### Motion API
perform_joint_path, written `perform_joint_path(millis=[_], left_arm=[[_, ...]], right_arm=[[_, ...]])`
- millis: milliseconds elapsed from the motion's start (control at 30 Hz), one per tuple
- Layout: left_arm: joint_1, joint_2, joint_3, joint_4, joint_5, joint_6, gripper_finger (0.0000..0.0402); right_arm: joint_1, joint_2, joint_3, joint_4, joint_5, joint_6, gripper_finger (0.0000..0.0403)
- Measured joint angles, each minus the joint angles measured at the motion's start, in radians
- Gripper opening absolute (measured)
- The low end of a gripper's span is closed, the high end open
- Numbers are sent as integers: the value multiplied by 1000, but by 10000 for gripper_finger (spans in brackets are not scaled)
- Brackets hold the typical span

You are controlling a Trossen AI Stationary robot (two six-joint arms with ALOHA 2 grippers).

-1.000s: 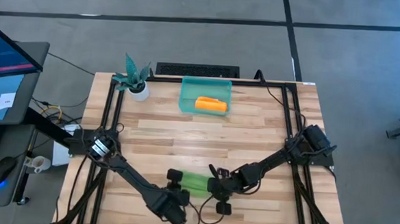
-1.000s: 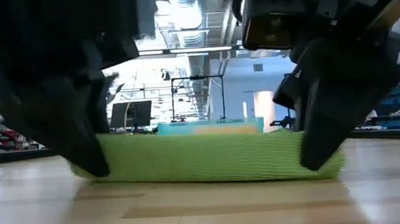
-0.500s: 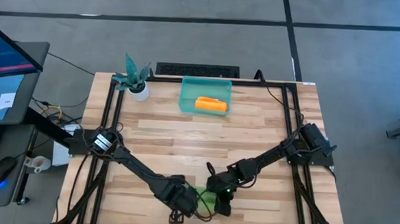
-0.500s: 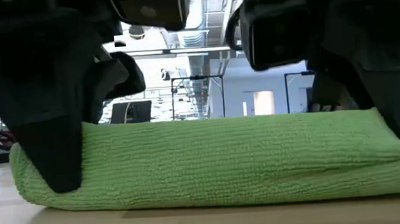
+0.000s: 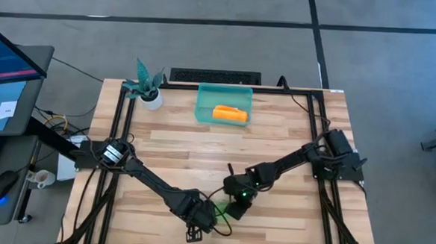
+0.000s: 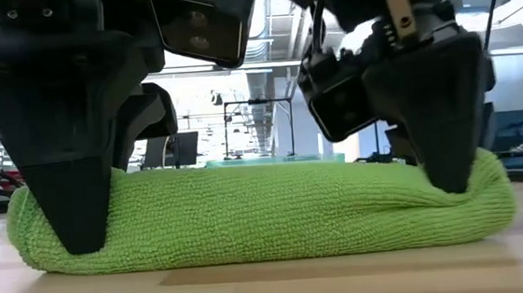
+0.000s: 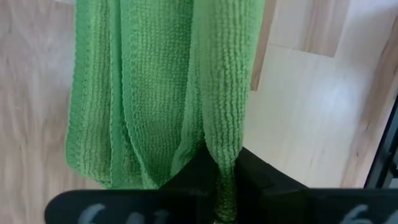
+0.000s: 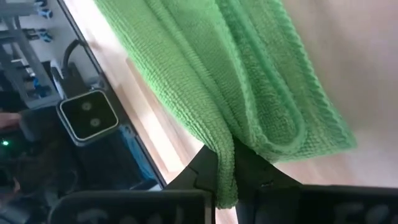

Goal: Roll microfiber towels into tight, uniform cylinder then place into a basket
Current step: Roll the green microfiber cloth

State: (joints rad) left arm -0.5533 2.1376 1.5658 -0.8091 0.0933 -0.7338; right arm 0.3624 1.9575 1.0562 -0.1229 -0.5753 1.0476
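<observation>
At the table's near edge, the left gripper [image 5: 200, 220] pinches the left end of the rolled lime-green microfiber towel [image 6: 257, 212]; just right, the right gripper [image 5: 234, 205] pinches its other end. Each pinch catches only an outer fold, so lifting unevenly could unroll it before it reaches the far translucent teal plastic basket [image 5: 204, 106], where an orange roll [image 5: 230, 114] lies

- The floor [image 5: 209, 6] is grey, crossed by dark lines.
- A monitor [image 5: 8, 55] stands on a side desk, with a mouse [image 5: 4, 183] nearby.
- Ceiling pipes [image 6: 258, 48] and bright lamps show in the room behind.
</observation>
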Motion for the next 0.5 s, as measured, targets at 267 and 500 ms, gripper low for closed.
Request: perform_joint_path(millis=[267, 500], left_arm=[[0, 0, 0, -3, 2, 2, 16], [0, 0, 0, -13, 5, 2, 45]], right_arm=[[-43, 11, -3, 9, -68, 13, 43], [-50, 11, -3, 38, -110, 29, 43]])
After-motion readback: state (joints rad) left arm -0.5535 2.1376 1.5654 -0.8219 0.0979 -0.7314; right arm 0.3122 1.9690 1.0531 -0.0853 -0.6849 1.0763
